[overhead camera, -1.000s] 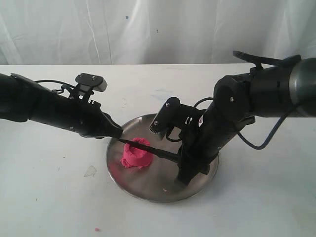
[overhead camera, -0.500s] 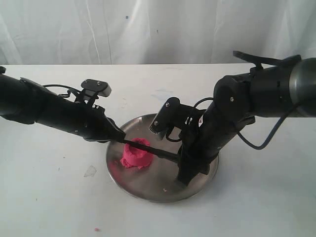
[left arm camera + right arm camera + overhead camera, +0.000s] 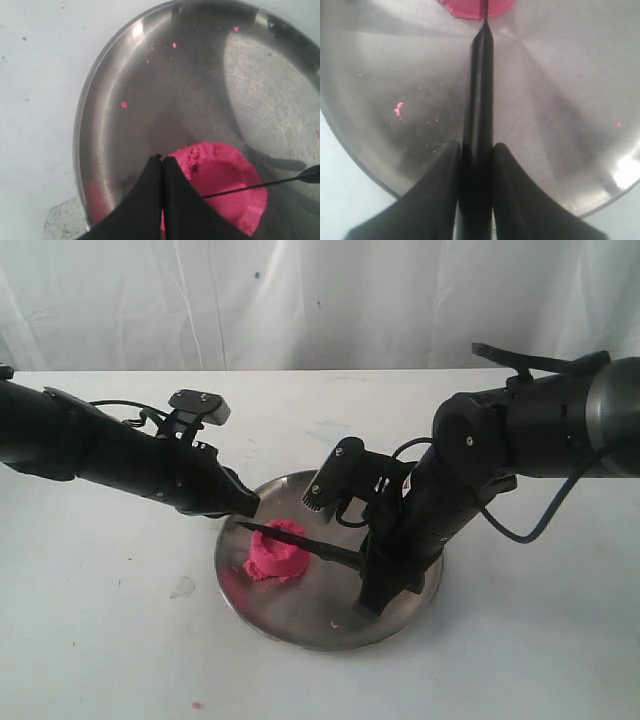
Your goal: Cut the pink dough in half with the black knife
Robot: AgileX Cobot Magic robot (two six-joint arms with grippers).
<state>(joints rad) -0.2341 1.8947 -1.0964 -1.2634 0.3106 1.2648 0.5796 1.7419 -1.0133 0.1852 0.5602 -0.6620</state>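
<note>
The pink dough (image 3: pixel 274 554) (image 3: pixel 225 182) is one dimpled lump on the left half of the round steel plate (image 3: pixel 300 615). The black knife (image 3: pixel 315 545) (image 3: pixel 478 100) lies across the top of the lump, its point sticking out past the lump's left side. My right gripper (image 3: pixel 368 562) (image 3: pixel 476 146) is shut on the knife's handle over the plate's right part. My left gripper (image 3: pixel 247 508) (image 3: pixel 162 158) is shut and empty, hovering at the plate's left rim just above and beside the dough.
Pink crumbs (image 3: pixel 123 104) dot the plate, and one lies on the white table (image 3: pixel 196 704) in front. A pale smear (image 3: pixel 182 586) marks the table left of the plate. A white curtain (image 3: pixel 320 300) hangs behind.
My left arm has moved right, bringing its shut gripper closer over the plate's rim by the dough. The right arm, knife and dough have not moved.
</note>
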